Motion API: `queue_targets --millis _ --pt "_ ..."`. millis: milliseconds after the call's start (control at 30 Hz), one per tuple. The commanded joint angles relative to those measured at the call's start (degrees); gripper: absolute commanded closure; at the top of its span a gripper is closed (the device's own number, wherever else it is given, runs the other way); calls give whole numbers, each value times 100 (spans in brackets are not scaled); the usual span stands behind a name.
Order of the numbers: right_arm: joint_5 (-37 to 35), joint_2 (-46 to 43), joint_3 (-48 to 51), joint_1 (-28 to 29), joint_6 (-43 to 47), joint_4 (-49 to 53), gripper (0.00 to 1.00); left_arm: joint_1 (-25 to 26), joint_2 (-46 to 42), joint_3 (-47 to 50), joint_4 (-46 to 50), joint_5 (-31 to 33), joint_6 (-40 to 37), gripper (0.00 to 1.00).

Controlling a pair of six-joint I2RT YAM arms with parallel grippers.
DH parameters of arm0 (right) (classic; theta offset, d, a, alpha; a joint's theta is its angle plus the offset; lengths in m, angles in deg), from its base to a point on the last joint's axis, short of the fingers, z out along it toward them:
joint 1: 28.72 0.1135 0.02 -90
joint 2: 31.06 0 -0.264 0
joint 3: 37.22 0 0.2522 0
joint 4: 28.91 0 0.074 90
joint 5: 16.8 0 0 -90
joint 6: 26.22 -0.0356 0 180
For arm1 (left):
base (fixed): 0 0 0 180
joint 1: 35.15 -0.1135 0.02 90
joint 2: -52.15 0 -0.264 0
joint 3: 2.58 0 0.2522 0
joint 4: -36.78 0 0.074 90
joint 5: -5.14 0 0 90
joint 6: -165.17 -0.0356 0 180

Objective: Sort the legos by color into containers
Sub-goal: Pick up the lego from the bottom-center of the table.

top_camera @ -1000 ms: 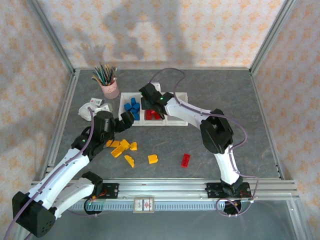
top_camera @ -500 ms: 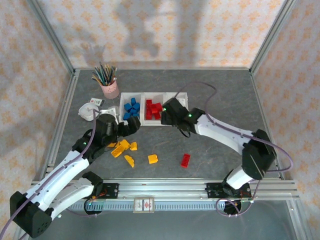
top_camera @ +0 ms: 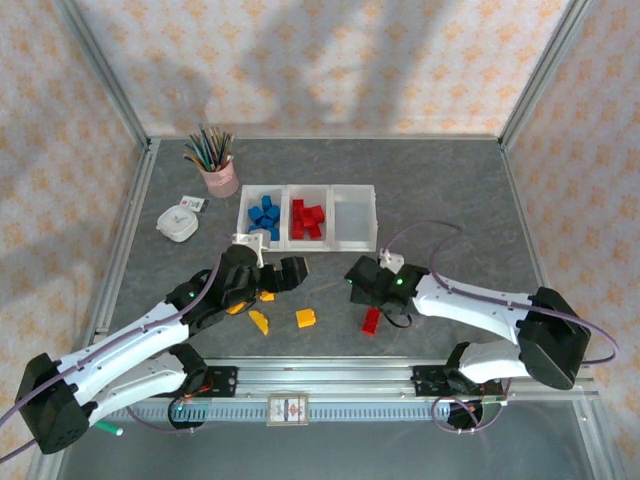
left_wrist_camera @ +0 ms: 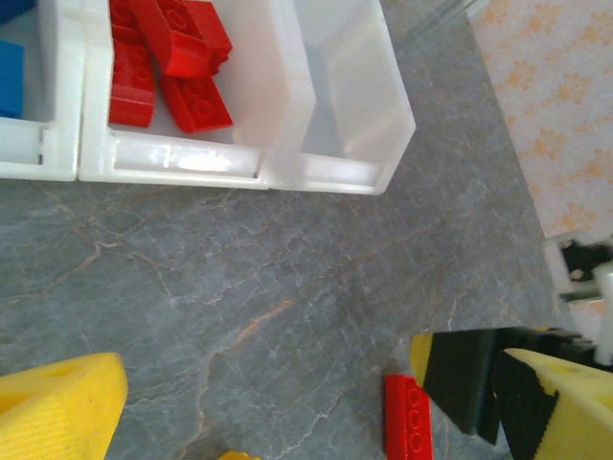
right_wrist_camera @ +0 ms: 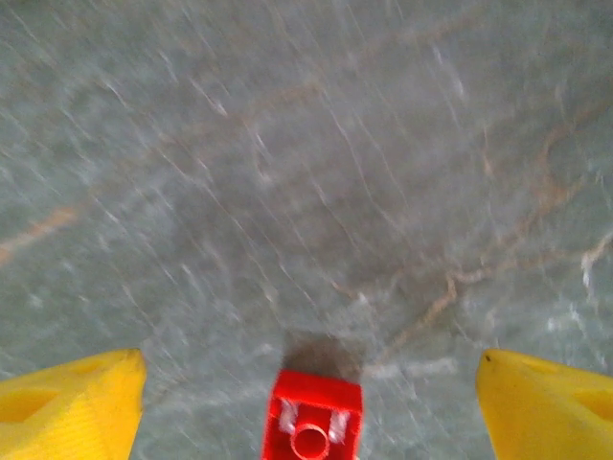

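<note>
The legos lie partly sorted and partly loose. In the containers [top_camera: 307, 243], a row of three joined white bins towards the back of the counter [top_camera: 450, 190], the blue bricks [top_camera: 263, 216] sit in the left bin and the red bricks [top_camera: 306, 218] in the middle one; the right bin [top_camera: 355, 215] shows its bare floor. In the left wrist view the middle bin's red pieces [left_wrist_camera: 168, 57] lie in a heap against one another.

In front of the bins, on the open counter, lie one loose red brick [top_camera: 371, 320], a yellow brick [top_camera: 306, 318] to its left, and a yellow wedge [top_camera: 259, 321] further left. More yellow pieces [top_camera: 238, 305] are partly covered by the left arm.

The right hand [top_camera: 362, 290] hangs just above the loose red brick. From its own camera, that brick [right_wrist_camera: 311, 420] lies hollow side up between the two yellow fingers [right_wrist_camera: 72, 402], touching neither. The right hand [right_wrist_camera: 311, 356] is spread wide and holds nothing.

The left hand [top_camera: 283, 275] is near the bins' front wall, to the left of the right hand. Its fingers [left_wrist_camera: 57, 402] also stand wide apart, with nothing between them, and the red brick [left_wrist_camera: 407, 426] shows near its right finger.

A pink cup [top_camera: 218, 176] of pencils stands left of the bins at the back, with a white round object [top_camera: 178, 222] just in front of it.
</note>
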Motion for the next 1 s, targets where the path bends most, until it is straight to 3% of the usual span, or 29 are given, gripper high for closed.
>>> queue_targets --millis 0,467,967 --pt "99 27 203 256 -708 -213 14 138 54 123 -307 181 183 1" --pt "239 602 508 542 -849 -886 42 292 -5 234 -251 436 215 1" --pt "-20 652 256 542 -435 -762 67 287 -72 163 -89 647 248 1"
